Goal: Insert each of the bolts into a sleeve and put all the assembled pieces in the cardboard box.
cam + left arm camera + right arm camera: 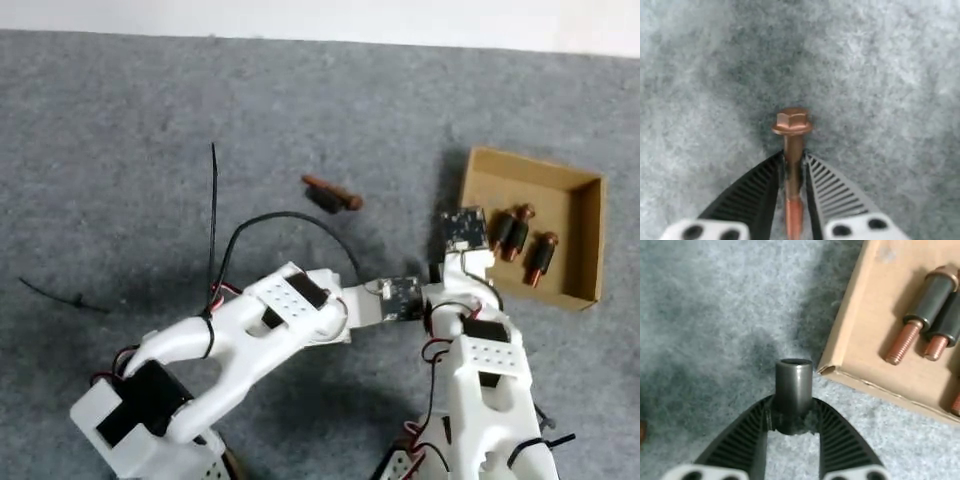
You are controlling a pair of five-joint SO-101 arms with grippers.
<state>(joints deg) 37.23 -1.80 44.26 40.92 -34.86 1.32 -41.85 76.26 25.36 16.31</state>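
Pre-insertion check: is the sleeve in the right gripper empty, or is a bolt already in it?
Empty. The sleeve shows a hollow bore at its open end; the bolt is clamped separately in the left gripper.

bolt [791, 125] copper-toned metal, smooth, slight sheen; sleeve [794, 382] dark smooth metal, dull gloss; cardboard box [865, 325] brown matt paperboard; table cover [150, 120] grey fuzzy rough cloth; left gripper [793, 159], right gripper [794, 412] black ribbed matt plastic; arm shells [290, 300] white smooth plastic

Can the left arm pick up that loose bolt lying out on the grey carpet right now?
Probably not yet: the left gripper is shut on a bolt, so it has no free grip. Otherwise the way to the loose bolt looks open.
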